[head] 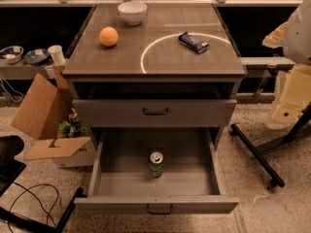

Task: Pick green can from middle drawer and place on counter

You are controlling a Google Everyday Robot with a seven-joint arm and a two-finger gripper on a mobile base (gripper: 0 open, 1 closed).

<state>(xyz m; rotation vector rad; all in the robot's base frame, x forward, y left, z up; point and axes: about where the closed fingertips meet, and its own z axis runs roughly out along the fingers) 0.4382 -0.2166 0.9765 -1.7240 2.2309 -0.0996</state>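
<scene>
The green can [156, 165] stands upright on the floor of the open middle drawer [121, 152], near the drawer's middle, with its silver top and pull tab showing. The drawer is pulled far out toward me, and its small dark bar handle is at the front. The counter [165, 62] is the grey-brown cabinet top above, marked with a thin white circle line. My gripper is in view with pale arm parts [294, 81] at the right edge, well away from the can.
On the counter are an orange ball [109, 36], a white bowl [132, 12] and a dark blue snack wrapper [193, 41]. The drawer above [155, 112] is shut. A cardboard box [43, 113] lies left of the cabinet. A black stand leg [255, 154] lies at the right, and cables at the lower left.
</scene>
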